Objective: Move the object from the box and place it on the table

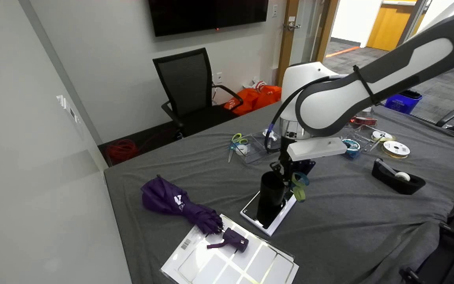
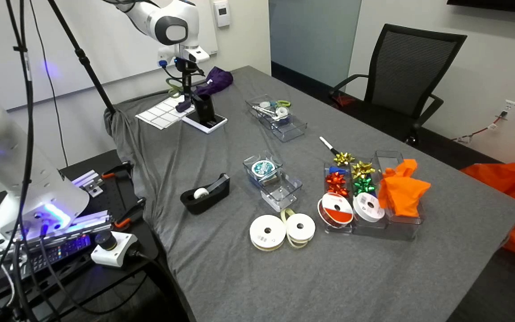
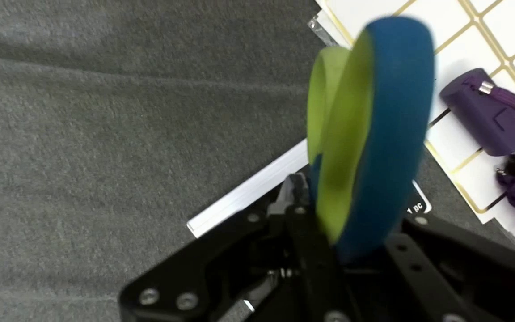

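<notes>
The box [image 1: 280, 221] is shallow, with a white rim and shiny black inside, and lies on the grey-clothed table [image 1: 341, 236]. A black cup [image 1: 272, 188] stands upright over the box; it also shows in an exterior view [image 2: 204, 107]. My gripper [image 1: 288, 184] is low beside the cup. In the wrist view, my gripper [image 3: 313, 203] appears shut on green-and-blue scissors [image 3: 389, 116]. Their looped handles stick out and also show in both exterior views [image 1: 299, 190] [image 2: 175, 88]. The blades and one fingertip are hidden. The cup cannot be made out in the wrist view.
A white printed sheet [image 1: 211, 260] lies near the box, with the handle of a purple umbrella [image 1: 172, 203] on it. A tape dispenser [image 2: 206, 194], clear trays [image 2: 291, 129], ribbon spools [image 2: 268, 231] and bows [image 2: 336, 183] are elsewhere on the table.
</notes>
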Robot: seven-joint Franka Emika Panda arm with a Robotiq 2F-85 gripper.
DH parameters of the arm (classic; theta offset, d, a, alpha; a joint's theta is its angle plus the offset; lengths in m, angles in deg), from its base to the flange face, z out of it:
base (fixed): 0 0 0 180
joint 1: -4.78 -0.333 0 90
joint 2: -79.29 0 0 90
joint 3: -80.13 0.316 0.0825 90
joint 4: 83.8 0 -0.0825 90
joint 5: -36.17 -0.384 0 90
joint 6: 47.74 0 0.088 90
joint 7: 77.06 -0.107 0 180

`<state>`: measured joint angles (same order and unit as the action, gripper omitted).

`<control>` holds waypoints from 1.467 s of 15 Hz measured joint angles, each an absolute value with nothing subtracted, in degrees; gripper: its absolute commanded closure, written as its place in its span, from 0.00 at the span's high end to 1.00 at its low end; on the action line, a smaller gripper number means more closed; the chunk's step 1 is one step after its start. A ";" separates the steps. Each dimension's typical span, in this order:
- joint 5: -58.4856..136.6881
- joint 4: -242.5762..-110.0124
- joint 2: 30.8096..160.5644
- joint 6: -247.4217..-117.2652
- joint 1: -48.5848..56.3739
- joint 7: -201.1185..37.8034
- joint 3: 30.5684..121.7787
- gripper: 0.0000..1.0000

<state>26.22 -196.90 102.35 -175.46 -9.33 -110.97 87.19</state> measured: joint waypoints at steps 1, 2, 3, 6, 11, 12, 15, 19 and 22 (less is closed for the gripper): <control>26.72 -197.19 101.40 -175.11 -9.49 -111.23 87.19 0.03; 27.03 -197.54 100.34 -174.79 -9.67 -111.30 87.19 0.03; 27.23 -198.00 99.15 -174.51 -9.86 -111.31 87.24 0.03; 27.31 -199.46 95.32 -173.39 -10.25 -111.27 87.64 0.03; 29.99 -200.93 89.35 -173.31 -10.25 -111.79 87.77 0.03; 30.71 -200.93 88.54 -173.34 -10.11 -112.22 87.55 0.03; 32.54 -200.57 87.05 -173.51 -8.97 -113.75 86.23 0.03; 33.53 -197.86 87.19 -173.57 -6.23 -116.69 83.85 0.03; 33.53 -194.67 88.00 -173.52 -4.11 -119.60 82.00 0.03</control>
